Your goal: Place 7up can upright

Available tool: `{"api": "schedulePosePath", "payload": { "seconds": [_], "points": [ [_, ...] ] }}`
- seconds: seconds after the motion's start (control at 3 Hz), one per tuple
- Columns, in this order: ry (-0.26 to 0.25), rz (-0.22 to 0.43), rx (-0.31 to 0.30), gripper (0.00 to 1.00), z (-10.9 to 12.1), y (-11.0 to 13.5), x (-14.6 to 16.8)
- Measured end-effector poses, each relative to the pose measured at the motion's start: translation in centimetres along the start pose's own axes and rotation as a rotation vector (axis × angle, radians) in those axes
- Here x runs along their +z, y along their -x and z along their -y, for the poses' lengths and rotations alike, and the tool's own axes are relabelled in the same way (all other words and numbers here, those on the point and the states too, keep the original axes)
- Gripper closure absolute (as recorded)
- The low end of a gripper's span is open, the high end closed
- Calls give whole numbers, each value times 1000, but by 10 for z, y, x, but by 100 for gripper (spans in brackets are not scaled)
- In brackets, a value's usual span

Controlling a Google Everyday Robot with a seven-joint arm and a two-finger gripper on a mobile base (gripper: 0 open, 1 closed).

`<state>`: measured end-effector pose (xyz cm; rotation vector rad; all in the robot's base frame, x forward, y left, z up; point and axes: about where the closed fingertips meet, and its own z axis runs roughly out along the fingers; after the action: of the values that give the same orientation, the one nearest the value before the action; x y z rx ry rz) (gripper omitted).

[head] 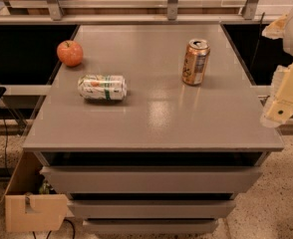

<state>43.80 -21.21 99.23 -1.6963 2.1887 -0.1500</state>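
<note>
Grey table (156,126) fills the middle of the frame, seen from the front and slightly above. 7up can (102,87) lies on its side on the left half of the tabletop, long axis running left-right, white body with a green band and small orange marks. Not upright.

Red-orange apple (70,53) sits above and left of the 7up can in the frame, near the table's left edge; close to the can but not touching it. Copper-orange can (195,61) stands upright on the right half of the table, open silver top showing, well apart from the 7up can.

Gripper (278,111) is at the far right edge of the frame, a cream-coloured piece partly cut off, off the table's right side and about level with the middle of that side. It touches nothing and holds nothing. Wide or narrow: wide. It is well apart from the 7up can, with the copper-orange can between them.

Grey drawer fronts (151,179) stack below the tabletop. Cardboard box (34,212) is on the floor at lower left. Metal rail (136,4) runs across the top of the frame.
</note>
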Motion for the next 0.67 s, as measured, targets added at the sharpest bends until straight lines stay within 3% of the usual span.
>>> {"api": "schedulePosePath", "payload": {
  "seconds": [0.33,0.67],
  "points": [
    [-5,1,-2,0,1,2,0],
    [-19,-2,-63,0,13,26,4]
  ]
}}
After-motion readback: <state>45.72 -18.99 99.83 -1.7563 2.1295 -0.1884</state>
